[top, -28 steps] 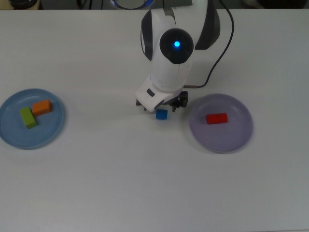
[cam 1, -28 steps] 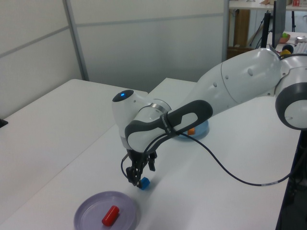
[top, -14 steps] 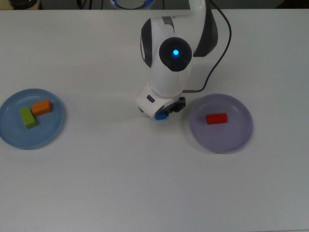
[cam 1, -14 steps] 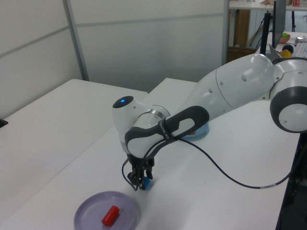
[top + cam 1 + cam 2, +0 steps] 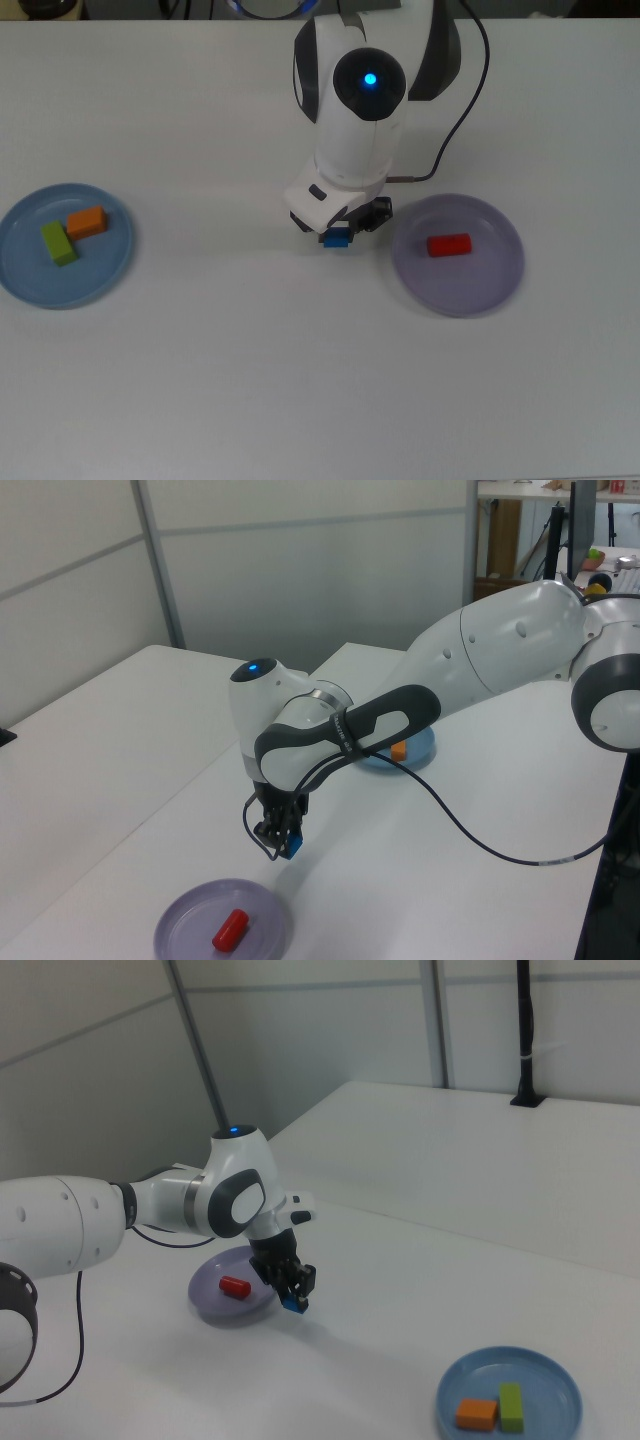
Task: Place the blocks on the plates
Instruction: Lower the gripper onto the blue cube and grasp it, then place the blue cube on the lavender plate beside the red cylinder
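Two plates lie on the white table [image 5: 300,380], well apart from each other. At the top view's left is the light blue plate [image 5: 30,275], and it carries the green brick [image 5: 58,243] and the orange block [image 5: 87,221], which lie just beside each other and seem to touch at one corner. At the top view's right is the lavender plate [image 5: 460,285], with the red bar [image 5: 449,245] lying near its middle. Between the plates, but much nearer to the lavender one, the gripper [image 5: 286,843] is closed on the small blue cube [image 5: 293,844]. In the left view and in the right view the blue cube [image 5: 294,1305] hangs clear above the table surface, pinched between the dark fingers, with a faint shadow below it. In the top view the cube [image 5: 336,240] shows just under the white wrist of the arm [image 5: 350,140], beside the left rim of the lavender plate and not over it. A black cable [image 5: 462,100] runs from the arm's wrist.
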Motion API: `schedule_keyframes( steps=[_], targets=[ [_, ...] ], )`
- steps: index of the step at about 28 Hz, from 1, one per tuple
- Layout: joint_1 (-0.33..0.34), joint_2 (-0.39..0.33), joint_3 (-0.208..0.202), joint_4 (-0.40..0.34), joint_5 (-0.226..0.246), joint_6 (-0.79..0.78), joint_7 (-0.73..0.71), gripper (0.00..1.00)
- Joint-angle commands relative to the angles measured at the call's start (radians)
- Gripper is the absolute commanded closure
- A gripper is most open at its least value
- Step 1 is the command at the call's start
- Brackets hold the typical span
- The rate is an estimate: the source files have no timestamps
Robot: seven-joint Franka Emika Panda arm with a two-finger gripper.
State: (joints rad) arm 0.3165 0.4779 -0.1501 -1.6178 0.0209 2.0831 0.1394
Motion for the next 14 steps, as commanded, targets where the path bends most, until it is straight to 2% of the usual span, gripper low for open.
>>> schedule_keyframes(
  steps=[1, 6, 10, 14],
  targets=[
    [0.01, -0.018, 0.044, 0.01, 0.002, 0.012, -0.009, 1.0],
    [0.024, -0.005, 0.124, 0.018, -0.013, 0.055, 0.029, 0.99],
    [0.05, -0.004, 0.133, 0.018, -0.012, 0.124, 0.06, 0.98],
    [0.088, 0.011, 0.133, 0.018, -0.016, 0.144, 0.081, 0.91]
  ],
)
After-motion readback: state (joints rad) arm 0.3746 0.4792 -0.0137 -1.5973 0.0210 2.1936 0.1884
